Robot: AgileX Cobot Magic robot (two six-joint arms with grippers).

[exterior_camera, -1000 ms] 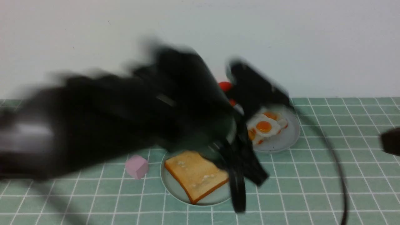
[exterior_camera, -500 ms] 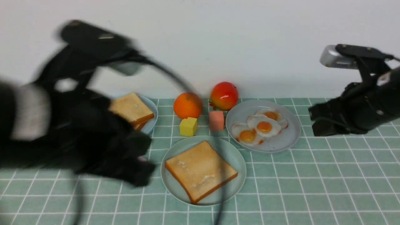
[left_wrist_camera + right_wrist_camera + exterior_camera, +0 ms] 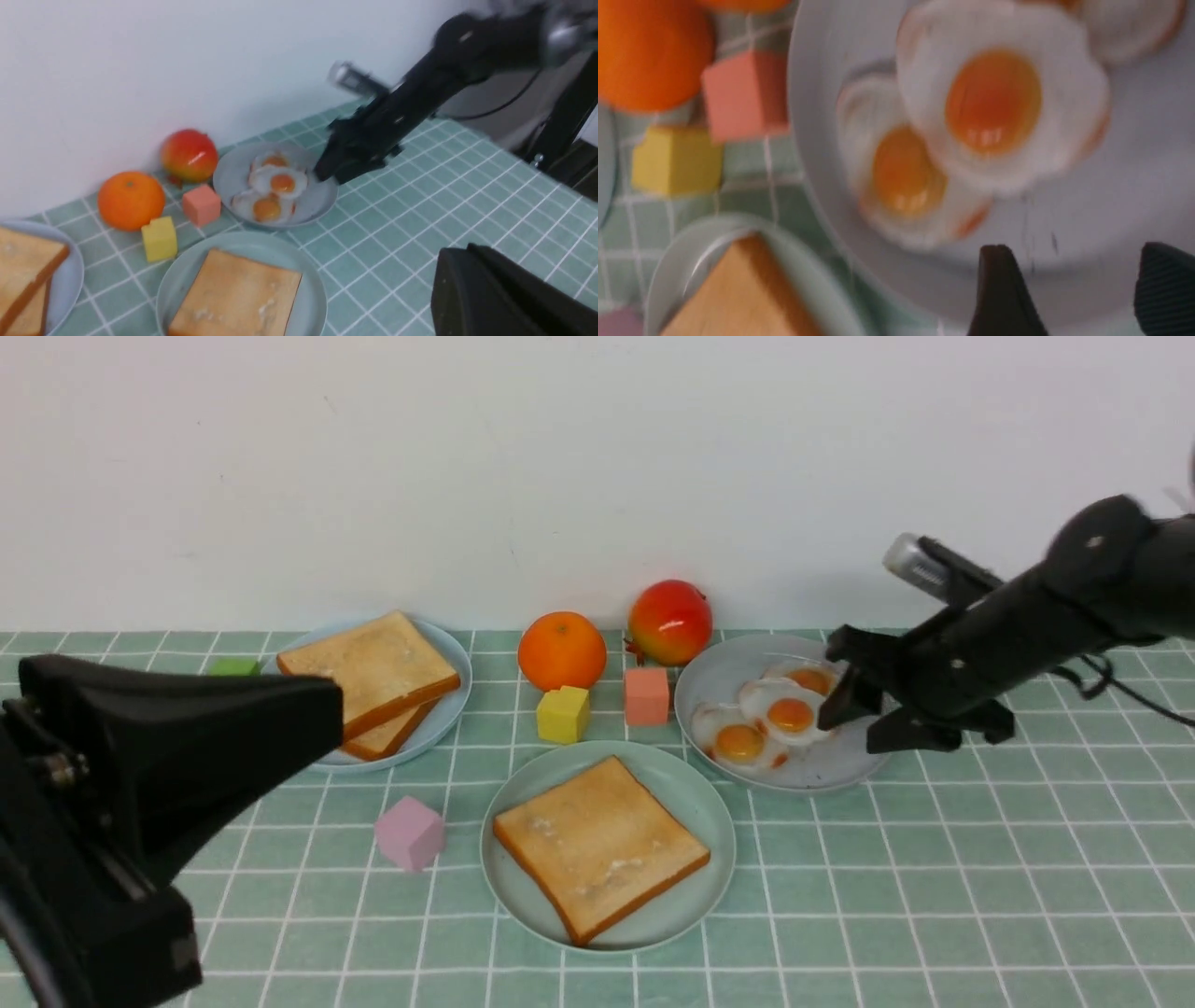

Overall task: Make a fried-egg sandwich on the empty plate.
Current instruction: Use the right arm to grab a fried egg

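Note:
One toast slice (image 3: 602,845) lies flat on the sea-green plate (image 3: 695,784) at centre front, also in the left wrist view (image 3: 236,301). Two more toast slices (image 3: 369,672) are stacked on the pale-blue plate (image 3: 448,658) at the left. Three fried eggs lie overlapping on the grey plate (image 3: 840,765); the middle egg (image 3: 792,712) lies on top. My right gripper (image 3: 851,728) is open, low over that plate's right side, just beside the eggs (image 3: 994,98) and touching none; its point in the right wrist view is (image 3: 1073,252). My left gripper (image 3: 327,709) is shut and empty at the front left.
An orange (image 3: 562,651) and a red fruit (image 3: 669,622) stand at the back wall. A yellow cube (image 3: 563,714) and a salmon cube (image 3: 646,695) sit between the plates. A pink cube (image 3: 409,833) lies left of the sea-green plate, a green cube (image 3: 233,665) far left.
My left arm swept from over the middle of the table back to the front left. My right arm came in from the right and dropped to the grey plate's edge.

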